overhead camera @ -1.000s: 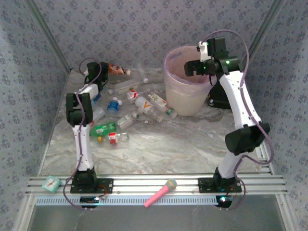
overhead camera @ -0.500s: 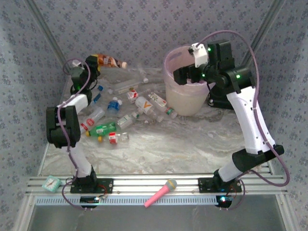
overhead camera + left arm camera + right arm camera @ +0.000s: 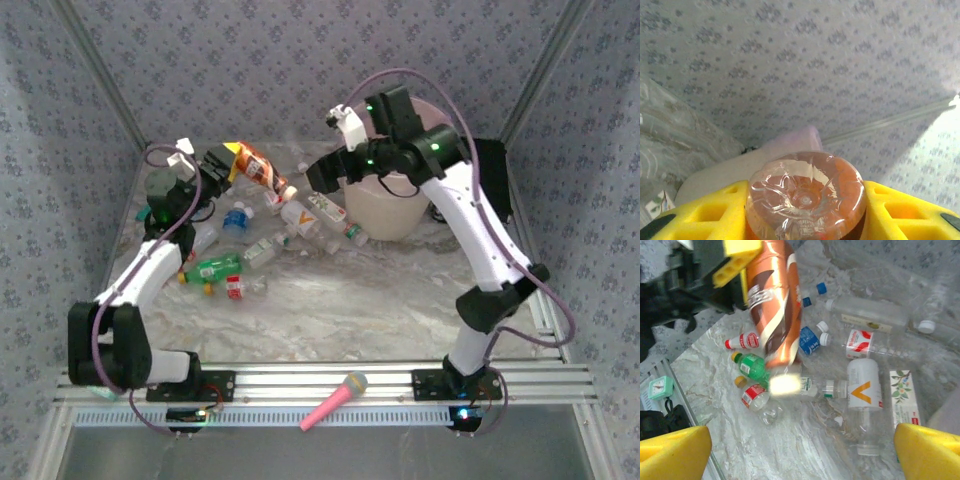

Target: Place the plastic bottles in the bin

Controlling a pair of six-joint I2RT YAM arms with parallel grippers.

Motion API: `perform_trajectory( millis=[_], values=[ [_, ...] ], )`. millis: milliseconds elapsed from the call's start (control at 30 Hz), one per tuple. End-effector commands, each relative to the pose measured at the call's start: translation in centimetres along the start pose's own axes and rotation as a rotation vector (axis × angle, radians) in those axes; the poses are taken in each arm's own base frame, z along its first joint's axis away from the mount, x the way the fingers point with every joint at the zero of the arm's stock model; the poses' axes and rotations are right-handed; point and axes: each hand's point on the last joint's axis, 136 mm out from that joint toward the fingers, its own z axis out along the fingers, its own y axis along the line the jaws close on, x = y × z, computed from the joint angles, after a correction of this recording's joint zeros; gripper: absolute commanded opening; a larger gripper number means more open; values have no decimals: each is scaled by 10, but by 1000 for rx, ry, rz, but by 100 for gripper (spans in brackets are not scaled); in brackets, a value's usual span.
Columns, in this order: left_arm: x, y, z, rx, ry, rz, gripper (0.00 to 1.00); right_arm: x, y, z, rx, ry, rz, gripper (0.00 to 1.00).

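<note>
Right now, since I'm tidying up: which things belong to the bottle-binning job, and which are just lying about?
Job: orange-labelled clear plastic bottle held in the left gripper; small loose plastic bottles on the table; tall round cream bin with pink liner.
Lying about: pink toy microphone; small teal clock.

In the left wrist view the bottom edge cuts off the bottle (image 3: 805,192) and the yellow pads (image 3: 900,210), and the bottle hides most of the bin (image 3: 720,170). In the top view the right arm (image 3: 470,215) covers part of the bin and of the black box (image 3: 497,175). In the right wrist view the bottle's lower end is lost in glare, and the clock is whole near the left edge
</note>
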Motion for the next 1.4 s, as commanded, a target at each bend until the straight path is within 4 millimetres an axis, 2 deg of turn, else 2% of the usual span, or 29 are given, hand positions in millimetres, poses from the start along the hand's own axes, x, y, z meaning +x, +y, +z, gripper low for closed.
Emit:
perform_trajectory(
  millis=[0,100,167,333,500,633,867,1167,1367],
  values=[
    [27,-3,-5,-31,82,93,26,3,16,25,-93,55,20,94],
    [37,-10,-1,-12,112,101,25,4,33,47,-195,70,25,92],
    [41,-12,3,4,131,95,24,6,36,60,-219,72,39,92],
    [51,-11,16,34,174,69,23,16,35,84,-241,111,54,90],
    [60,-11,26,75,213,41,21,24,28,99,-234,143,74,88],
    [65,-13,31,76,230,42,21,31,15,111,-188,171,81,87],
    [69,-15,34,66,234,52,20,39,8,121,-185,195,93,77],
    [71,-14,35,17,243,94,20,48,-16,129,-74,225,98,82],
    [72,-11,39,14,249,86,20,43,-9,125,-110,207,80,64]
  ],
)
